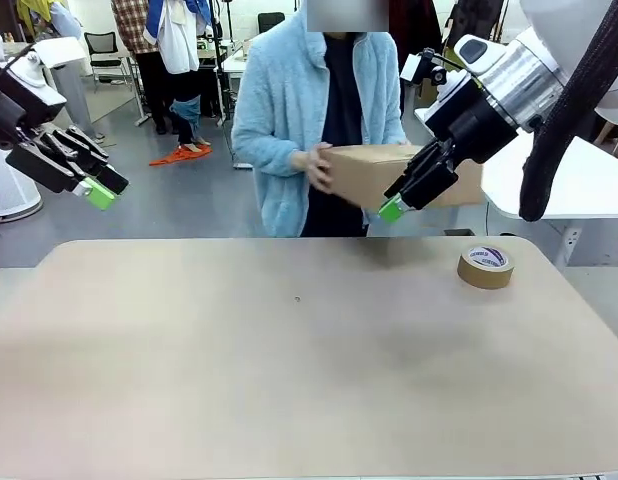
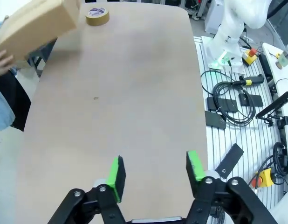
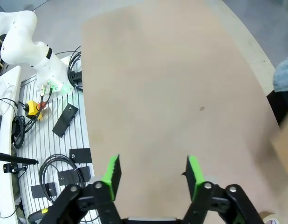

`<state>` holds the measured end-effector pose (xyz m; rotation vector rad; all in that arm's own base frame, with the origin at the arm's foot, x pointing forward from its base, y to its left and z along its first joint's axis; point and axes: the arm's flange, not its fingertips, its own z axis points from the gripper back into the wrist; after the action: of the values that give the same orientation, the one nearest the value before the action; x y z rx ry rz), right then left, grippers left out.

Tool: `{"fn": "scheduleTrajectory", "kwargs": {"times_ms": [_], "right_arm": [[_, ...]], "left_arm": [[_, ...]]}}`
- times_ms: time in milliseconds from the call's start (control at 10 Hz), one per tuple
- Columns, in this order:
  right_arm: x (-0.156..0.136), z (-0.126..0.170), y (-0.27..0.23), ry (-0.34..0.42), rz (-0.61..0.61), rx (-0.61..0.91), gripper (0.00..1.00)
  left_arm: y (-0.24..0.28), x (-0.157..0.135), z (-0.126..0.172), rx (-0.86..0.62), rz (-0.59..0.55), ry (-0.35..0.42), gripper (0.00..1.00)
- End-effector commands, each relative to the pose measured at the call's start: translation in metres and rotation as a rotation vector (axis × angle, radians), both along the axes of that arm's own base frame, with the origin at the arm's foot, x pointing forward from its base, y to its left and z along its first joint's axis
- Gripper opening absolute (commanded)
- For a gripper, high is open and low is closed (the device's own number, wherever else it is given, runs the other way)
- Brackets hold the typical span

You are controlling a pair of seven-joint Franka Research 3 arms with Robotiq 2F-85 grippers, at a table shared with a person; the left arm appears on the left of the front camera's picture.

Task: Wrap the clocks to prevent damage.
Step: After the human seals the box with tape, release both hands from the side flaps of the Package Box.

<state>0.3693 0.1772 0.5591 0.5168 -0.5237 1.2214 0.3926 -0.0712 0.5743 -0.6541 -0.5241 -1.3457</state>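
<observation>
— Front? Cardboard box (image 1: 394, 175) is held by a person's hand (image 1: 316, 167) beyond the matte table (image 1: 289, 360), behind the raised right gripper (image 1: 391, 209); tape (image 1: 485, 266) lies below. Left gripper (image 1: 97, 190) is raised far left.
— Wrists? Both pairs of jaws are seen parted, empty; box (image 2: 34, 29) lies far off.
</observation>
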Motion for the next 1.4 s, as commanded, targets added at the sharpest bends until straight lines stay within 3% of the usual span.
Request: {"fn": "scheduleTrajectory", "kwargs": {"times_ms": [0, 500, 600, 700, 1000, 1100, 1300], "right_arm": [[-0.003, -0.008, -0.001, 0.009, -0.016, -0.009, 1.0], [-0.001, -0.008, -0.002, 0.006, -0.009, -0.006, 1.0], [0.001, -0.007, -0.002, 0.015, -0.002, 0.0, 1.0], [0.001, -0.007, -0.002, 0.015, -0.002, 0.0, 1.0], [0.0, -0.006, -0.002, 0.016, 0.0, 0.003, 1.0], [0.006, -0.009, -0.017, -0.012, 0.035, 0.112, 1.0], [0.005, -0.024, -0.059, -0.071, 0.019, 0.331, 1.0]], "left_arm": [[-0.002, -0.003, -0.004, -0.024, 0.021, 0.035, 1.0], [-0.002, -0.001, -0.008, -0.029, 0.019, 0.054, 1.0], [-0.004, -0.003, -0.007, 0.063, 0.068, 0.039, 1.0], [0.0, 0.0, -0.009, -0.011, 0.006, 0.03, 1.0], [0.0, 0.0, -0.009, -0.011, 0.006, 0.03, 1.0], [0.001, 0.0, -0.01, 0.007, 0.018, 0.032, 1.0], [0.024, 0.006, -0.032, -0.187, 0.053, -0.022, 1.0]]}}
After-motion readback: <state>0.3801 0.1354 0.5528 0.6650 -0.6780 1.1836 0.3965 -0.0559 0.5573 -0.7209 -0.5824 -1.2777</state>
